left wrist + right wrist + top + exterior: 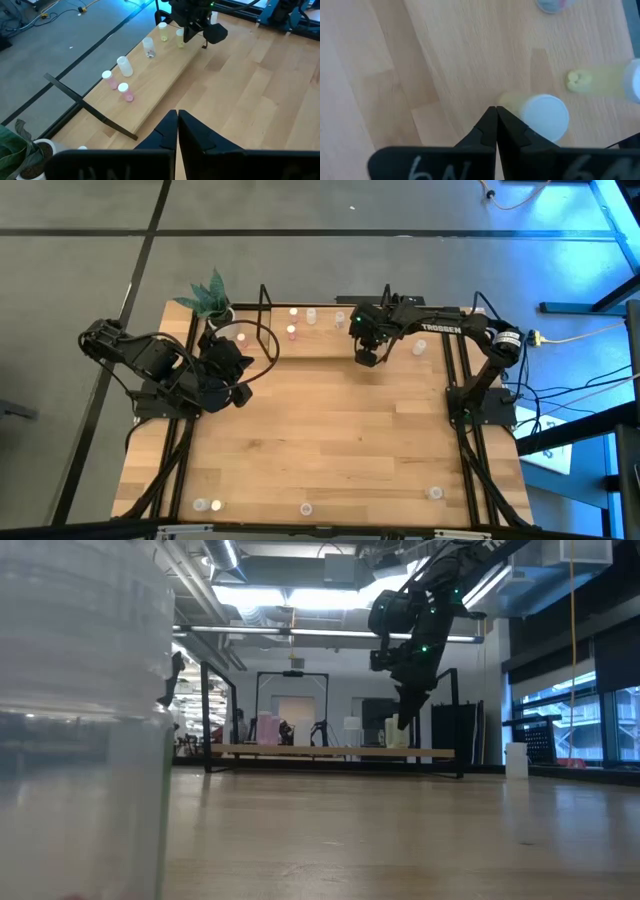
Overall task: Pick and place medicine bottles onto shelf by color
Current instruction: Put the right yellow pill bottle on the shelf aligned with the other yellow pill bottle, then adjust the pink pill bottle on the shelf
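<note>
The medicine bottles (125,93) are tiny see-through tubes with white caps. Two near one end of the shelf (165,70) look pink inside, two in the middle look clear, and two at the far end look yellow. All six stand upright in a loose row on the shelf, which is a low light-wood board with thin black rods around it, set along the back edge of the desk (330,430). In the right wrist view, a yellow bottle (542,116) with a white cap stands just beside the tips of the right tool (496,111), and another yellow one (592,80) is a little farther off. The right tool's two dark fingers are pressed together with nothing between them, and it hangs above the shelf near the yellow bottles. The left tool (178,114) is pinched closed too and holds nothing; it sits over the left side of the desk, near the shelf's end. A white pot with a green plant (207,295) stands at the back left corner. More small bottles (207,505) sit along the front edge of the desk. In the low view, one clear bottle (85,720) stands very close to the camera and blocks the left side.
</note>
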Controlling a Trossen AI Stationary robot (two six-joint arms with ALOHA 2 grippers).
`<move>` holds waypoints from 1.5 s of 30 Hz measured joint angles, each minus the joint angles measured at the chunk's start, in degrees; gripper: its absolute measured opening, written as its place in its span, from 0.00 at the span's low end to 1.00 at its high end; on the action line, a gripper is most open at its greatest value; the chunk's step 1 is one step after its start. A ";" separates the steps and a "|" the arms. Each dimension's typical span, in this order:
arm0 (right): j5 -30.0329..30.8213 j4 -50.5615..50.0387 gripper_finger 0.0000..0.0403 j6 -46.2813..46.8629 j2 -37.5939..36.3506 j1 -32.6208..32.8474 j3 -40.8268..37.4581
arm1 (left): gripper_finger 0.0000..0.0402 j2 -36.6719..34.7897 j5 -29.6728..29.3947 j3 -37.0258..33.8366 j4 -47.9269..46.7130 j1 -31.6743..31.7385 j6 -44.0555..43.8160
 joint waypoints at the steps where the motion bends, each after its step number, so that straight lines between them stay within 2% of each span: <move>1: 0.00 0.00 0.01 -0.06 0.00 0.00 0.00 | 0.01 0.00 -0.01 0.00 0.00 0.00 0.00; 8: -2.85 -0.38 0.01 -0.51 0.00 0.00 0.00 | 0.02 0.00 0.01 0.00 0.00 0.00 0.00; 14: -2.96 -0.63 0.01 -2.01 1.49 -0.38 0.00 | 0.02 0.00 -0.01 0.00 0.00 0.00 0.00; 22: 0.28 -0.48 0.01 -3.29 2.75 -1.42 0.00 | 0.02 0.00 0.01 0.00 0.02 0.00 0.00; 33: 0.36 0.66 0.01 -3.25 2.75 -2.90 0.00 | 0.00 0.00 0.00 0.00 0.02 0.00 -0.02; 38: -2.65 -0.62 0.01 -3.34 2.73 -2.95 0.00 | 0.02 0.00 -0.01 0.00 0.02 0.00 -0.07; 45: -3.10 -4.26 0.01 -1.51 -2.00 0.13 1.14 | 0.00 0.00 0.09 0.00 0.02 0.00 -0.24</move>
